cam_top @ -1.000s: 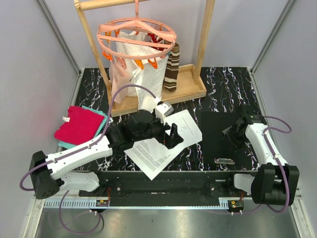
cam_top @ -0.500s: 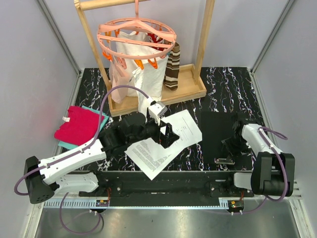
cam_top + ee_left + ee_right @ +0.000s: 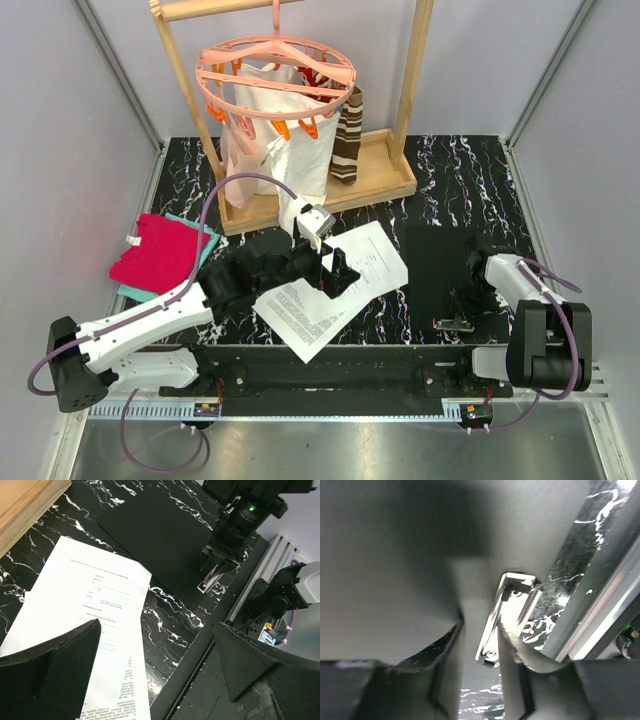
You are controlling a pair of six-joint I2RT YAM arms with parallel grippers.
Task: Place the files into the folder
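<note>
Right arm point(image 3: 505, 275) had drawn back toward 6 o'clock, to the near edge of the folder point(image 3: 440, 265).
From above, the files point(image 3: 330, 300) lay on the bench point(image 3: 460, 170) at 9 o'clock of the folder, under the wide-spread left fingers point(image 3: 338, 268). At the left wrist, the files' corner sat just beside the folder. At the right wrist, the narrowed right fingers point(image 3: 520, 655) straddled a metal clip point(image 3: 492, 630); whether they pinched it could not be told.
</note>
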